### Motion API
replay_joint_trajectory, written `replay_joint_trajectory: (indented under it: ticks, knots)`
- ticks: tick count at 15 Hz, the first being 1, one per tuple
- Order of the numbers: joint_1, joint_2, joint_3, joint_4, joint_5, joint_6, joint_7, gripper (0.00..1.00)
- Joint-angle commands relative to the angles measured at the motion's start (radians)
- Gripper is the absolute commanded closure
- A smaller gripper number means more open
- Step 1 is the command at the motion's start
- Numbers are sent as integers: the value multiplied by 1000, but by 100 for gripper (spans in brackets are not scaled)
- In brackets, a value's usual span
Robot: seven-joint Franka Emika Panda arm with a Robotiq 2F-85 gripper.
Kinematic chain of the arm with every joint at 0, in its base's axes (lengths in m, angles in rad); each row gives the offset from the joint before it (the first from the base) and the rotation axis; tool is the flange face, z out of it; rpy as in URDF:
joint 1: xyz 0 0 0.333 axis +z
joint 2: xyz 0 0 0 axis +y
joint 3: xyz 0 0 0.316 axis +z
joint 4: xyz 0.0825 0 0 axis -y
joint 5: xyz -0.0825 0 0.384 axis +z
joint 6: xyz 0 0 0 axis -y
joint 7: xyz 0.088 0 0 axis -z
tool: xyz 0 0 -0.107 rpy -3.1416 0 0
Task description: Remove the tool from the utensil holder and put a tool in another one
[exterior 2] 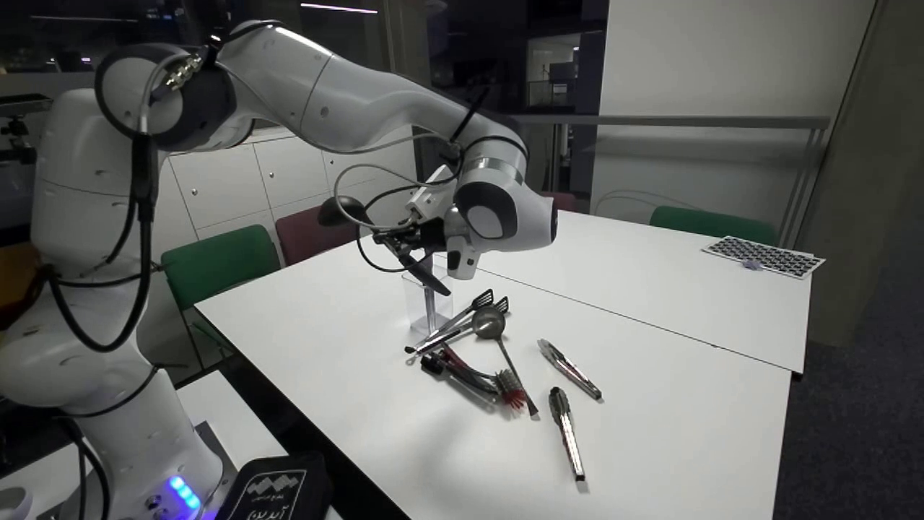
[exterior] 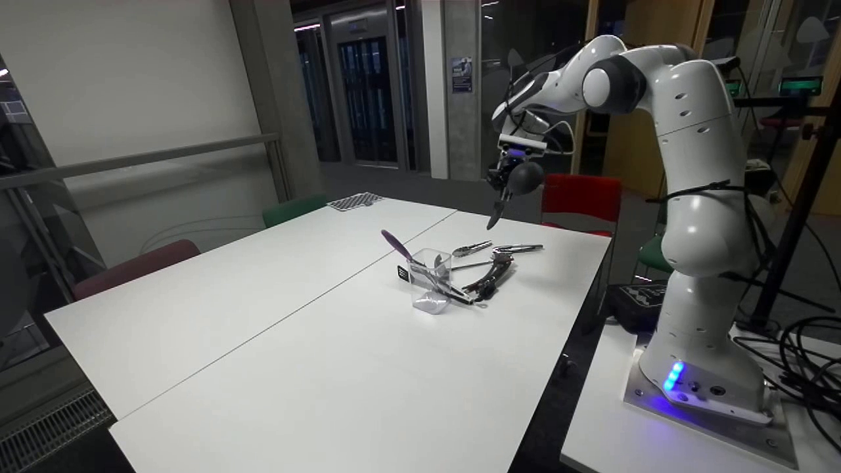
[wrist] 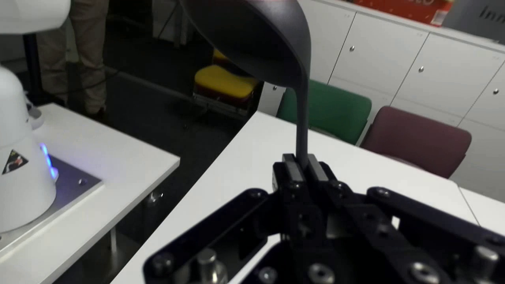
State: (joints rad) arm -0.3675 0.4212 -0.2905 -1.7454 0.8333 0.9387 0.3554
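My gripper [wrist: 302, 169] is shut on the thin neck of a dark ladle [wrist: 272, 43]. In both exterior views the gripper [exterior: 504, 180] [exterior 2: 395, 237] is above the table, with the ladle's bowl [exterior: 526, 178] [exterior 2: 339, 211] to one side and its handle slanting down. The utensil holder shows as a clear plastic container [exterior: 430, 302] [exterior 2: 413, 303]. A purple-handled utensil [exterior: 396, 245] leans in it. In an exterior view the held handle [exterior 2: 432, 280] overlaps the holder's top; contact cannot be told. The holder is out of the wrist view.
Loose utensils lie beside the holder: black slotted spatulas [exterior 2: 481, 297], a metal ladle [exterior 2: 489, 323], a red-bristled brush [exterior 2: 511, 393] and two metal tongs [exterior 2: 570, 370]. A checkered board [exterior: 355, 201] lies at a table corner. Chairs [wrist: 418, 140] stand along the edges.
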Motion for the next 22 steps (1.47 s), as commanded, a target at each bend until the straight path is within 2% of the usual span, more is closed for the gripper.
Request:
replay_joint_trajectory:
  ticks: [1, 3, 6, 12, 15, 22]
  knots:
    - [-32, 129, 0, 134, 151, -186, 101, 98]
    - [-40, 181, 0, 178, 231, -260, 166, 98]
    - [-41, 243, -1, 228, 355, -311, 273, 98]
    - [-35, 301, 25, 279, 527, -301, 489, 98]
    - [-19, 309, 42, 294, 560, -278, 562, 98]
    - [54, 345, 65, 344, 534, -150, 649, 98]
